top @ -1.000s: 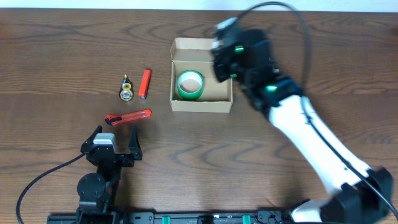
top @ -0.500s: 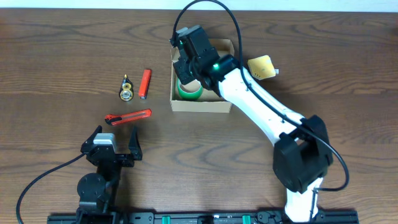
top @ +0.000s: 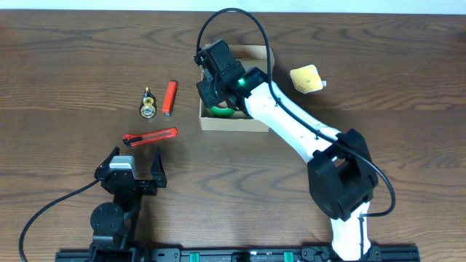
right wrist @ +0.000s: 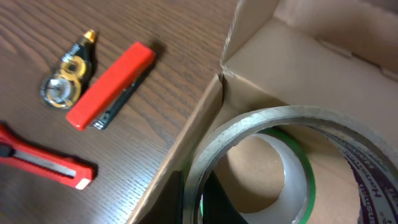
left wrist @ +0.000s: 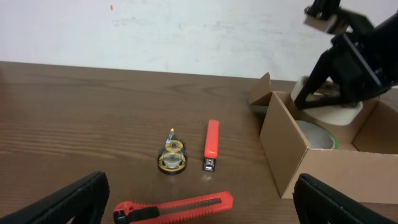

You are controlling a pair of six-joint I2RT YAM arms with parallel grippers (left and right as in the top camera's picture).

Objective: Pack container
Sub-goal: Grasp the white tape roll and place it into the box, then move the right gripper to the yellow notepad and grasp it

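Your right gripper (top: pixel 210 93) is clamped on the rim of a clear tape roll (right wrist: pixel 261 121). The roll hangs over the inside of the cardboard box (top: pixel 233 124), which sits mid-table with a green tape roll (right wrist: pixel 308 186) inside. If you let go here, the clear roll should settle inside the box. Your left gripper (top: pixel 135 166) rests wide open, well apart from the box.
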